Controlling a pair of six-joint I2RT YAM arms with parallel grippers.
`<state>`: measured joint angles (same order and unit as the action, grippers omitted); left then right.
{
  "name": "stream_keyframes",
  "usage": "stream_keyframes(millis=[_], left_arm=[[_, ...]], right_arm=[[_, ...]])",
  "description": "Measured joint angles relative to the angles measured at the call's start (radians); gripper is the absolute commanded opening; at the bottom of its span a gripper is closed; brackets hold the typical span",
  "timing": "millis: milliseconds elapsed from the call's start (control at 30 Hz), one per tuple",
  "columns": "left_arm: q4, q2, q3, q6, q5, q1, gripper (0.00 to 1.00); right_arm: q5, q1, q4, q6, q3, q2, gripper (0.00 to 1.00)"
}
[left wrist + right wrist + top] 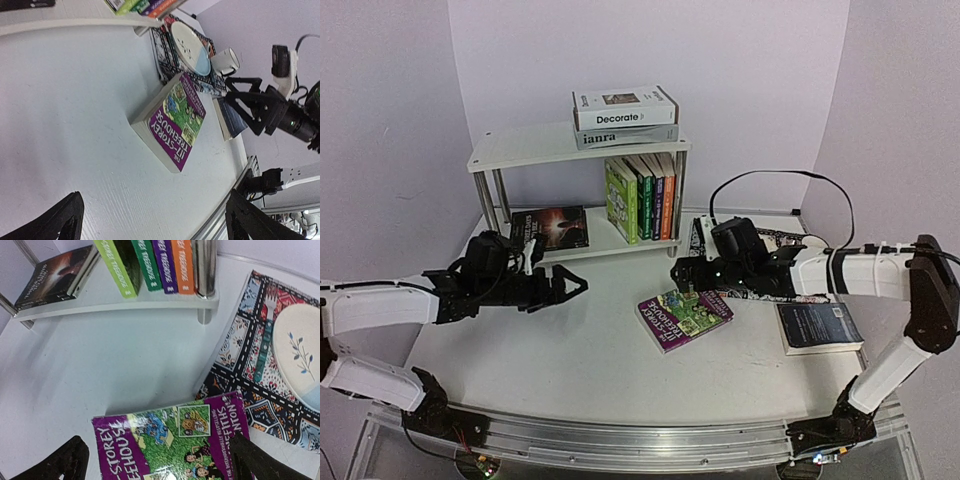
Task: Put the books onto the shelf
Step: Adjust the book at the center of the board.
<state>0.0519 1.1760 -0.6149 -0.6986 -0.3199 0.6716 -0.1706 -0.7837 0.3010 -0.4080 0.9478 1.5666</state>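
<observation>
Just ahead of the wide-spread right claw [678, 272], a glossy rectangular purple Treehouse paperback [685, 318] lies flat on the matte counter [570, 350]; the left claw [154, 195] gapes too.

"Decorate" on white book [625, 107], "ianra" on grey book [626, 136], "STOREY TREEHOUSE" on purple book [175, 122]

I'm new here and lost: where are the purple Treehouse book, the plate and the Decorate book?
purple Treehouse book [685, 318]: top view, middle of its cover.
plate [302, 372]: right wrist view, bare cream face.
Decorate book [620, 118]: top view, lettered spine.
</observation>
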Motion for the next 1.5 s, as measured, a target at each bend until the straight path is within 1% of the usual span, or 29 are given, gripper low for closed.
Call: stream_keyframes(millis=[133,233,500,900,1300,1500], left_arm=[[0.050,0.101,0.000,-0.069,0.048,0.119,1.00],[0.068,0.172,0.000,-0.115,0.070,0.152,1.00],[0.121,0.276,-0.021,-0.212,0.099,0.178,1.00],[0.185,0.348,-0.054,-0.269,0.082,0.183,1.00],[0.196,0.337,-0.047,-0.274,0.084,0.183,1.00],[0.204,0.328,-0.042,-0.276,0.087,0.183,1.00]], right_arm=[[0.096,0.066,-0.063,-0.018,-0.021,-0.010,0.98],[0.164,0.109,-0.095,-0.024,-0.043,-0.013,0.98],[0.305,0.217,-0.131,-0.031,-0.124,-0.026,0.98],[0.395,0.306,-0.135,-0.039,-0.143,-0.011,0.98],[0.507,0.325,-0.112,-0.087,-0.143,0.114,0.98],[0.523,0.325,-0.093,-0.100,-0.143,0.120,0.98]])
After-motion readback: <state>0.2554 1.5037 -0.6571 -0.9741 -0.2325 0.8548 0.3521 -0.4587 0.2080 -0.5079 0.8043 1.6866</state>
